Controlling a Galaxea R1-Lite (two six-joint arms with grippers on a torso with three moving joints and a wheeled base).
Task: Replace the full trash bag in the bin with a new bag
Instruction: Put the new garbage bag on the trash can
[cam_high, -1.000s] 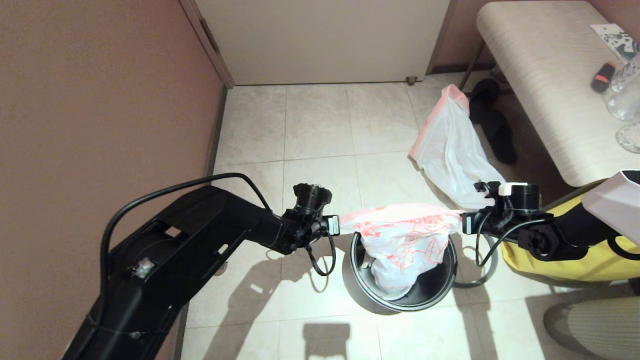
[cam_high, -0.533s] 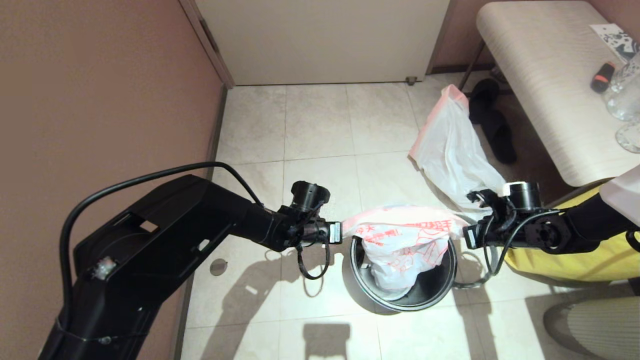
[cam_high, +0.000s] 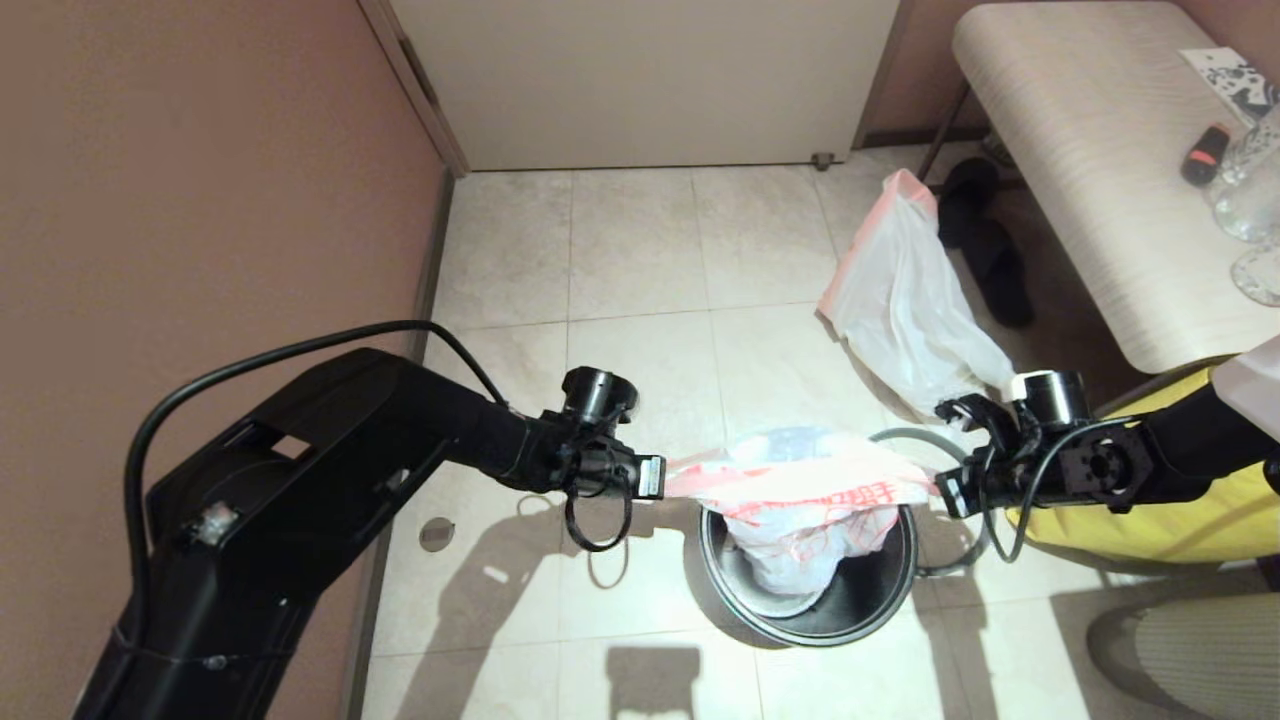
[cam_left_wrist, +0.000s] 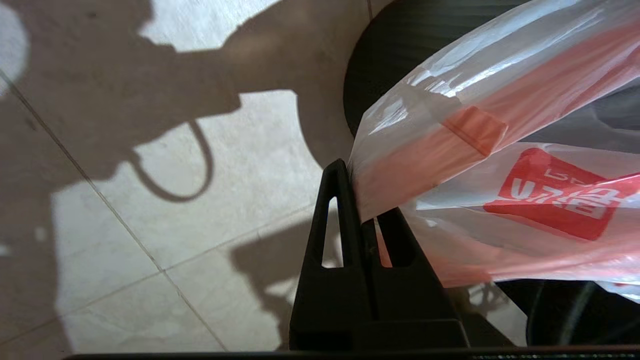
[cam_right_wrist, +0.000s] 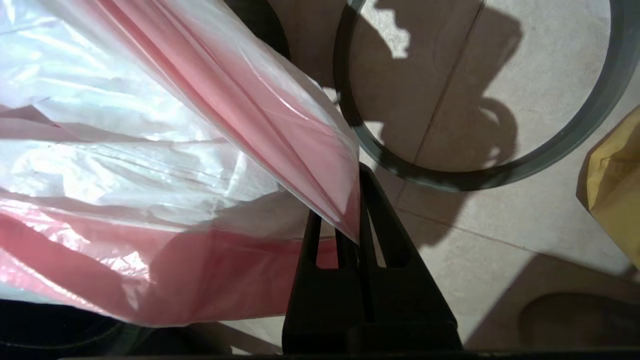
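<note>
The new bag (cam_high: 800, 485), white with red characters, is stretched taut between both grippers over the black bin (cam_high: 890, 590); its lower part hangs inside the bin. My left gripper (cam_high: 665, 478) is shut on the bag's left rim, the red logo (cam_left_wrist: 550, 200) beside its tip (cam_left_wrist: 357, 200). On the bag's right rim my right gripper (cam_high: 940, 492) is also shut, the pink edge pinched between its fingers (cam_right_wrist: 350, 220). The full trash bag (cam_high: 905, 300), plain white with a pink rim, lies on the floor behind the bin. The grey hoop (cam_right_wrist: 475, 180) lies on the floor right of the bin.
A brown wall (cam_high: 200, 200) runs along the left and a closed door (cam_high: 640, 80) stands at the back. A padded bench (cam_high: 1090, 150) with small items and dark slippers (cam_high: 985, 250) are at the right. A yellow bag (cam_high: 1130, 520) sits under my right arm.
Both grippers have drawn slightly apart, pulling the new bag's mouth flatter and tauter just above the bin's top. Both stay shut on the rim.
</note>
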